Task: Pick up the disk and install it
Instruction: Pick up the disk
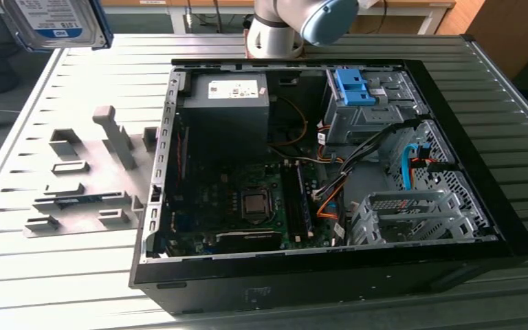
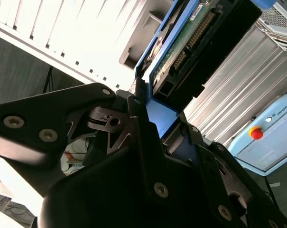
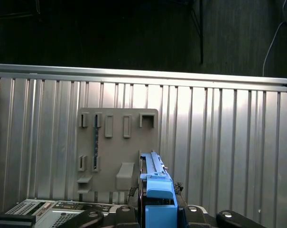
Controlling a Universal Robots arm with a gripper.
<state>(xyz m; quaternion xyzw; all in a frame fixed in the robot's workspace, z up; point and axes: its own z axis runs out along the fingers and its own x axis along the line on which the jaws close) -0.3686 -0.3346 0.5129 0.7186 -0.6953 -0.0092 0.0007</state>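
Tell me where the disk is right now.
The disk is held off the table in the gripper, at the exterior view's upper left corner, left of the open computer case.

Disk point(image 1: 55, 24) in pincer point(image 2: 155, 121), plate point(image 1: 85, 179) beside case point(image 1: 337, 275)

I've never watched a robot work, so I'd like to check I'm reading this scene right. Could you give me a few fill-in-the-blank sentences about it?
1. The gripper holds the disk by its ___-coloured plastic carrier.
2. In the exterior view, the disk is held up in the air, ___ the open computer case.
3. The grey holder plate lies on the table, on the exterior view's ___ of the case.

Missing words: blue; outside; left.
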